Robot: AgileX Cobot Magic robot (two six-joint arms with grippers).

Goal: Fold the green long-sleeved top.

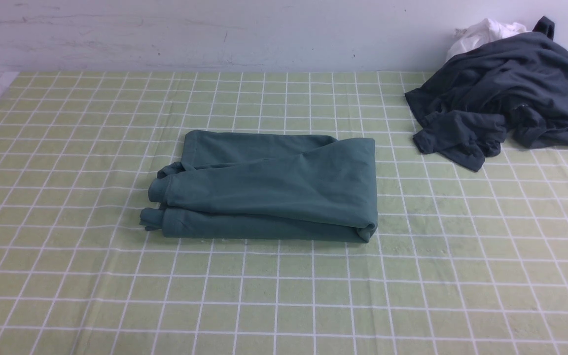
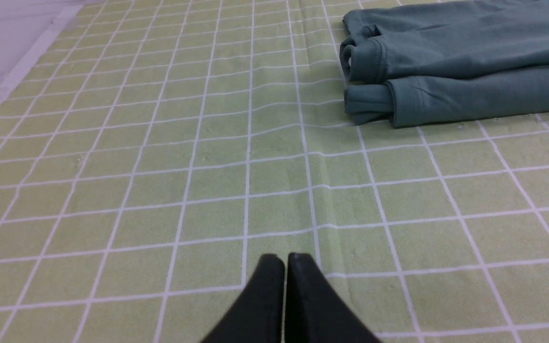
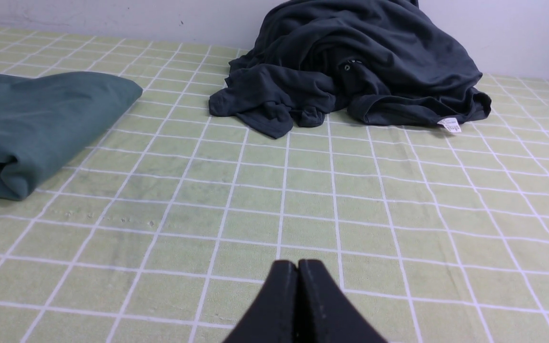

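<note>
The table [image 1: 67, 276] wears a green checked cloth. The top [image 1: 269, 190] lies folded in a neat block mid-table, cuffs toward the left edge. A dark garment [image 1: 506, 93] is heaped at the far right corner. Left gripper [image 2: 285, 259] and right gripper [image 3: 297, 264] both have their fingers pressed together, holding nothing.

I count one green long-sleeved top [image 1: 274, 187], one dark grey garment [image 1: 506, 93], one white cloth [image 1: 481, 32], and my two jaws.
</note>
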